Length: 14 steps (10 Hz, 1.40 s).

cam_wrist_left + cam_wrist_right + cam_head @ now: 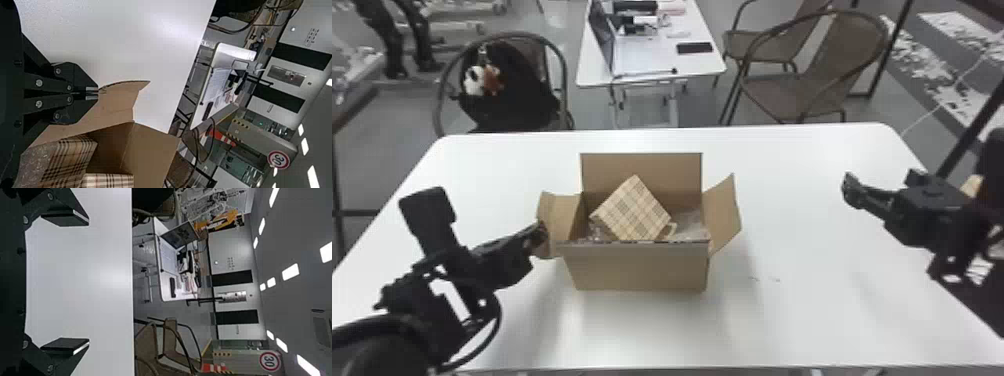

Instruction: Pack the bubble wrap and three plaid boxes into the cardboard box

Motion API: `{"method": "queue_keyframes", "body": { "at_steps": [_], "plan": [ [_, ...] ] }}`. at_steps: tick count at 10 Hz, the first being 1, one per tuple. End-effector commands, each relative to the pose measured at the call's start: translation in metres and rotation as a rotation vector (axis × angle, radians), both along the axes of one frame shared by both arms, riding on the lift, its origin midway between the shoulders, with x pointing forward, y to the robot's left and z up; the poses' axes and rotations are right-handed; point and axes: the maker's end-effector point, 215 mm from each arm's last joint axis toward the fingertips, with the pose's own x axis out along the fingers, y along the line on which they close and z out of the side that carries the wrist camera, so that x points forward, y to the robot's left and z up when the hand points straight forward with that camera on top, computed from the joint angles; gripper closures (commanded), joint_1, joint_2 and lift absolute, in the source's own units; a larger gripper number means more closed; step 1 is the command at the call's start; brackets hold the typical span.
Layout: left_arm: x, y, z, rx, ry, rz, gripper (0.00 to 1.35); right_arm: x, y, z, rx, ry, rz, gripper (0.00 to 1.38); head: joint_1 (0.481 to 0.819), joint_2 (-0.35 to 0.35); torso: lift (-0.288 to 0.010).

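The cardboard box [642,267] stands upright at the table's middle with its flaps up. Inside, a plaid box [634,210] leans with one corner up, beside clear bubble wrap [691,225]. My left gripper [538,234] is at the box's left flap [564,217]. In the left wrist view, the left gripper [97,93] is shut on that flap's edge, and plaid surfaces [72,156] show beside bubble wrap [35,162]. How many plaid boxes lie inside I cannot tell. Over the table's right side my right gripper [882,184] stands open; in its wrist view, the right gripper [88,283] holds nothing.
The white table [807,300] extends around the cardboard box on all sides. Beyond its far edge are a chair with a black bag [507,85], a second table with a laptop [644,60], and more chairs [812,65].
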Motion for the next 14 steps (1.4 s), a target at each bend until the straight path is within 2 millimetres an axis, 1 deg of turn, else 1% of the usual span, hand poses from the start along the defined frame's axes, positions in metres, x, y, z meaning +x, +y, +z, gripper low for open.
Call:
{"method": "queue_keyframes", "body": {
  "at_steps": [1,2,3,4,5,6,7,8,9,10,12,13,14],
  "plan": [
    [-0.003,0.002,-0.002,-0.010,0.000,0.006,1.22,-0.021,-0.013,-0.021,-0.027,-0.071,-0.032,0.21,0.695,0.037,-0.148],
    [-0.003,0.004,-0.002,-0.010,-0.002,0.011,1.22,-0.034,-0.012,-0.029,-0.012,-0.104,-0.006,0.21,0.695,0.032,-0.148],
    [-0.003,0.004,-0.001,-0.010,-0.003,0.012,1.22,-0.047,-0.015,-0.022,-0.075,-0.171,-0.024,0.21,0.695,0.032,-0.148],
    [-0.004,0.006,-0.001,-0.011,-0.004,0.014,1.22,-0.060,-0.025,-0.025,-0.091,-0.213,-0.084,0.21,0.695,0.026,-0.148],
    [-0.006,0.008,-0.002,-0.015,-0.002,0.018,1.22,-0.073,-0.054,-0.032,-0.110,-0.243,-0.178,0.21,0.695,0.017,-0.148],
    [-0.008,0.011,-0.002,-0.012,-0.003,0.023,1.22,-0.084,-0.091,-0.048,-0.114,-0.233,-0.276,0.21,0.695,0.008,-0.148],
    [-0.008,0.010,-0.002,-0.014,-0.004,0.023,1.22,-0.088,-0.128,-0.062,-0.112,-0.211,-0.345,0.21,0.695,-0.025,-0.148],
    [-0.008,0.009,-0.002,-0.014,-0.004,0.020,1.22,-0.090,-0.163,-0.074,-0.105,-0.190,-0.405,0.21,0.695,-0.071,-0.148],
    [-0.008,0.009,-0.002,-0.014,-0.004,0.020,1.22,-0.088,-0.191,-0.086,-0.083,-0.173,-0.423,0.21,0.695,-0.117,-0.148],
    [-0.008,0.009,-0.002,-0.014,-0.004,0.020,1.22,-0.078,-0.211,-0.089,-0.083,-0.174,-0.366,0.22,0.695,-0.139,-0.148],
    [-0.008,0.010,-0.002,-0.014,-0.004,0.023,1.22,-0.062,-0.232,-0.088,-0.105,-0.168,-0.327,0.28,0.695,-0.185,-0.148],
    [-0.008,0.011,-0.002,-0.016,-0.005,0.024,1.22,-0.055,-0.243,-0.093,-0.097,-0.159,-0.337,0.28,0.695,-0.204,-0.148],
    [-0.009,0.010,-0.002,-0.018,-0.007,0.024,1.22,-0.048,-0.252,-0.093,-0.101,-0.160,-0.342,0.28,0.695,-0.219,-0.148]
  ]
}}
